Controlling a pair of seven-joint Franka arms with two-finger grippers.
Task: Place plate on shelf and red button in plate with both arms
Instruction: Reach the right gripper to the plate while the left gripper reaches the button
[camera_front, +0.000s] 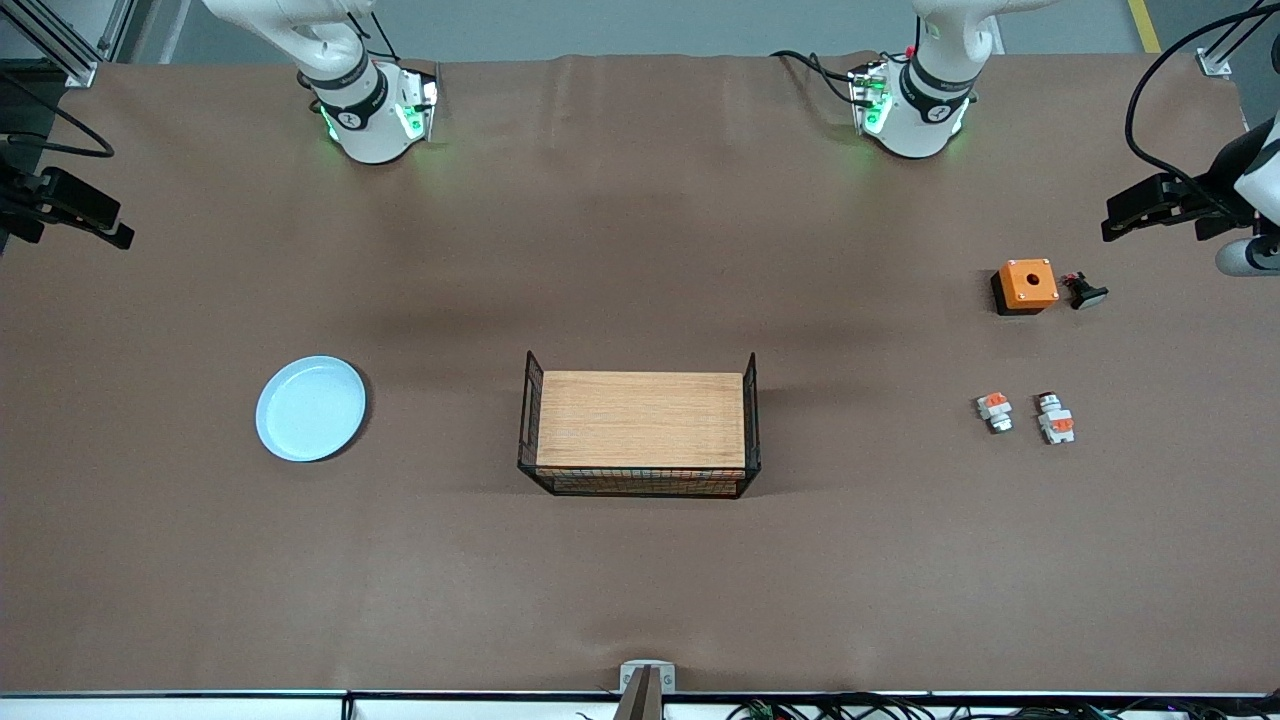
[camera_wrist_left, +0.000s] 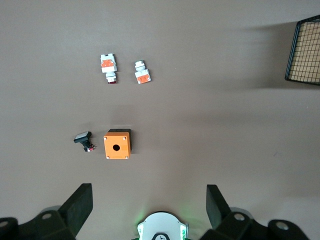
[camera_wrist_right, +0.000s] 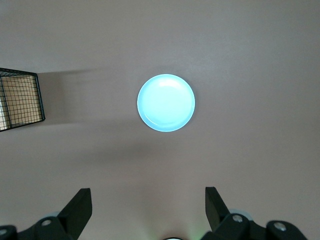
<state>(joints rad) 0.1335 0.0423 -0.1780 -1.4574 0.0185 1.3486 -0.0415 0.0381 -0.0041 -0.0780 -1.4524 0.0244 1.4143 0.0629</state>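
The pale blue plate (camera_front: 311, 408) lies flat on the brown table toward the right arm's end; it also shows in the right wrist view (camera_wrist_right: 166, 103). The red button (camera_front: 1054, 417) lies on its side toward the left arm's end, its red cap pointing toward the robots' bases; it also shows in the left wrist view (camera_wrist_left: 108, 68). My left gripper (camera_front: 1150, 205) (camera_wrist_left: 150, 210) hangs high over the left arm's end of the table, open and empty. My right gripper (camera_front: 75, 210) (camera_wrist_right: 148, 210) hangs high over the right arm's end, open and empty.
A black wire basket (camera_front: 640, 480) holding a wooden board stands mid-table. A shorter white-and-orange part (camera_front: 994, 411) lies beside the red button. An orange box with a hole (camera_front: 1026, 285) and a black button (camera_front: 1085, 292) lie farther from the front camera than the red button.
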